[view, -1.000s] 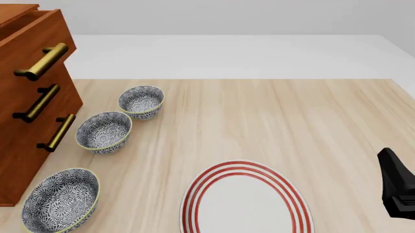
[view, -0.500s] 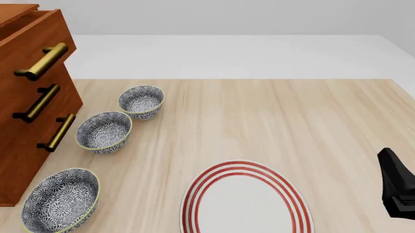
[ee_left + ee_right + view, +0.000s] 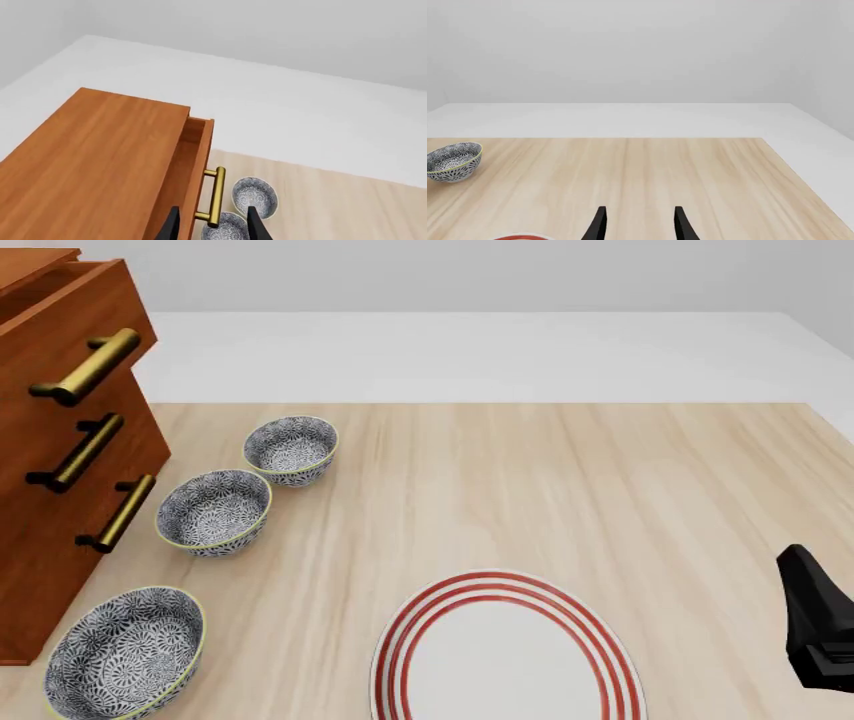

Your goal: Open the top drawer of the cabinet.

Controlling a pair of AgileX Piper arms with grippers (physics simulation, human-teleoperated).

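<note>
Standing left — one cabinet (image 3: 60, 490), three bowls (image 3: 214, 511), one plate (image 3: 507, 652), two open grippers (image 3: 212, 227).

The cabinet (image 3: 60, 470) fills the table's (image 3: 534, 470) left edge; its top drawer (image 3: 67, 315) stands slightly out, brass handle (image 3: 87, 367) projecting. 3 patterned bowls (image 3: 214, 512) line the tabletop just beside the cabinet front, below the 2 lower handles. A red-ringed plate (image 3: 505, 650) occupies the near centre. Bare tabletop extends through the middle and right. The left gripper (image 3: 212, 225), fingers apart, hangs above the top handle with open air around it.
</note>
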